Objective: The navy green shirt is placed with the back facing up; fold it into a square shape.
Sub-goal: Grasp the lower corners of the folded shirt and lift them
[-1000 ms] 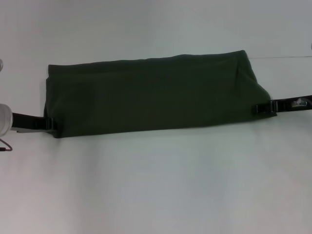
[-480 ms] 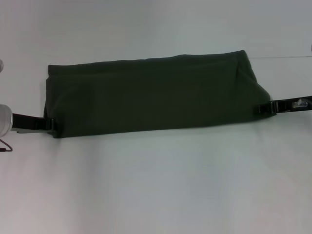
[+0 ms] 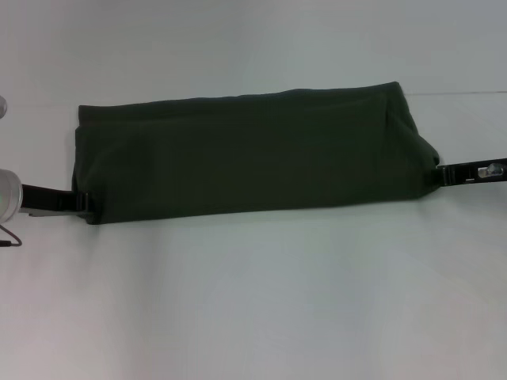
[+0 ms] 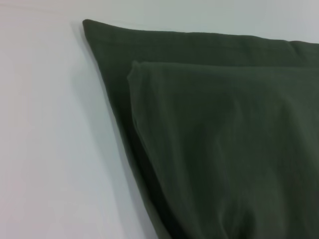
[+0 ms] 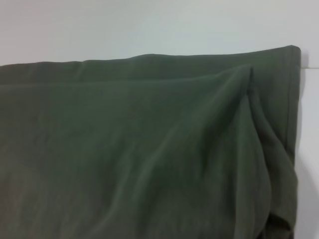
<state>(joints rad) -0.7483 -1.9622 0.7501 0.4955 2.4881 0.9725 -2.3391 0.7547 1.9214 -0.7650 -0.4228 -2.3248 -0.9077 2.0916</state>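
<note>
The navy green shirt (image 3: 253, 154) lies folded into a long, flat band across the middle of the white table (image 3: 253, 301). My left gripper (image 3: 81, 202) rests at the band's near left corner, touching the cloth. My right gripper (image 3: 440, 174) sits at the band's near right corner, closing on the cloth. Both wrist views show cloth and white table. The left wrist view has the shirt (image 4: 224, 149) with a folded layer edge on top. In the right wrist view the shirt (image 5: 149, 149) shows soft creases running toward a hemmed corner.
The pale cylinder of my left arm (image 3: 6, 194) and a thin cable (image 3: 8, 239) sit at the left edge of the head view. Bare white tabletop surrounds the shirt.
My right gripper has closed further at the shirt's right end, and the cloth's near right corner has been gathered in. The left gripper and the rest of the shirt have not moved.
</note>
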